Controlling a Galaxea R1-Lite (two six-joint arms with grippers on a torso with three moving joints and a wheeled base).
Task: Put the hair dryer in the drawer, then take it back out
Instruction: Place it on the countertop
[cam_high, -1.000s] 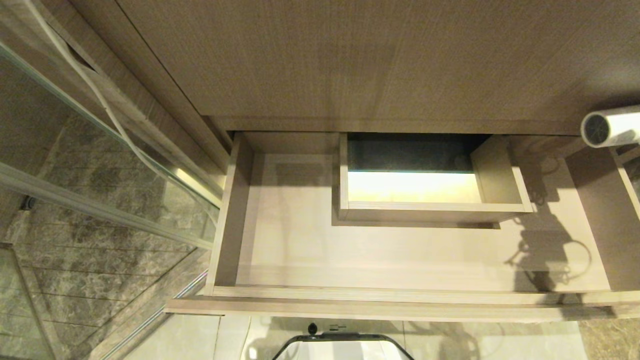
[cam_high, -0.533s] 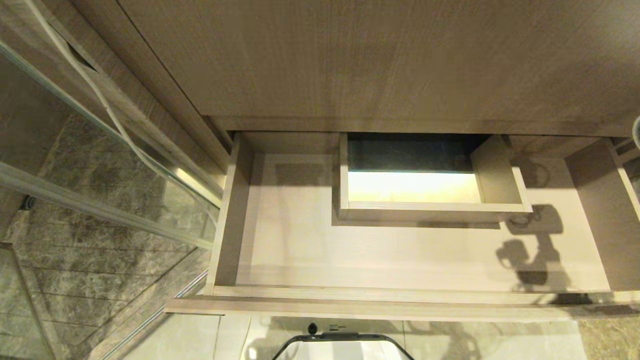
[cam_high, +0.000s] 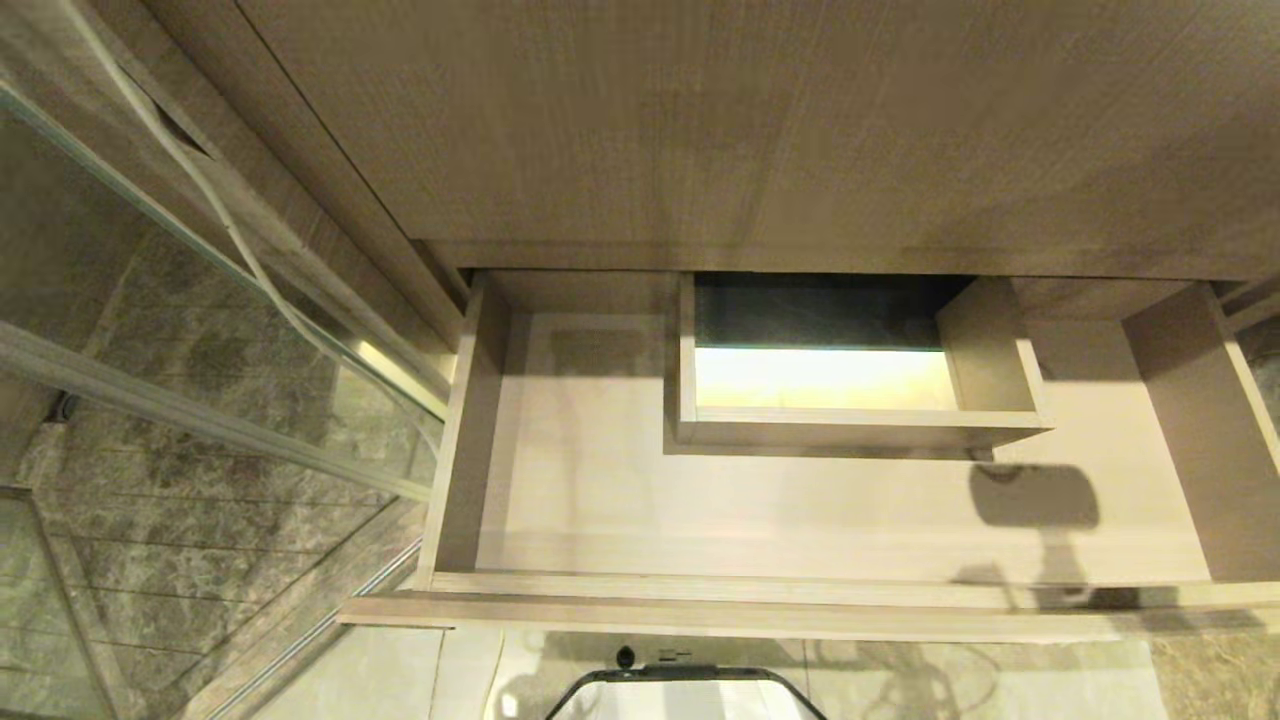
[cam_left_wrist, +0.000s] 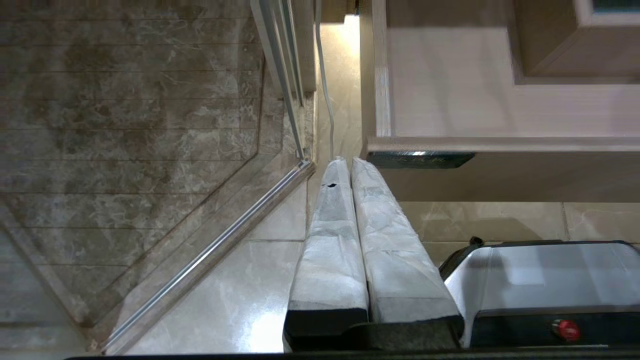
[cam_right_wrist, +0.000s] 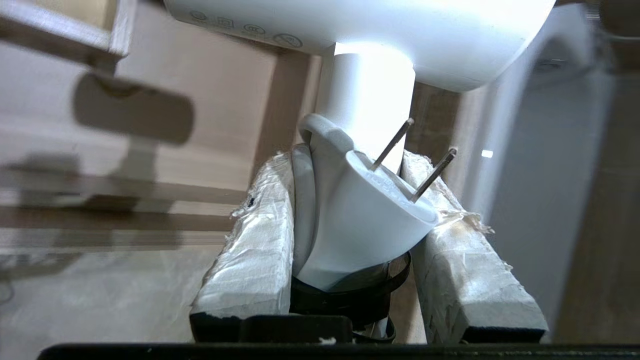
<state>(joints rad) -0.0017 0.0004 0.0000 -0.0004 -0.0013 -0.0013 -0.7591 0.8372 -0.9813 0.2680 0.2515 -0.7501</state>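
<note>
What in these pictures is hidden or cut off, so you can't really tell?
- Head view: the hair dryer and right gripper are outside the frame; only a shadow falls in the drawer.
- Right wrist view: the dryer's barrel ends are cut off at the edge, and its plug covers the grip.
- Left wrist view: the drawer's far end is cut off.

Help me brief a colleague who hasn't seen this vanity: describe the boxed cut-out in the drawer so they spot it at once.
The wide wood-grain drawer stands pulled out under the taller panel. Against its back edge, about mid-width, sits the boxed cut-out: a raised three-walled frame. Unlike the pale drawer floor around it, its inside is open, glowing yellow and dark.
</note>
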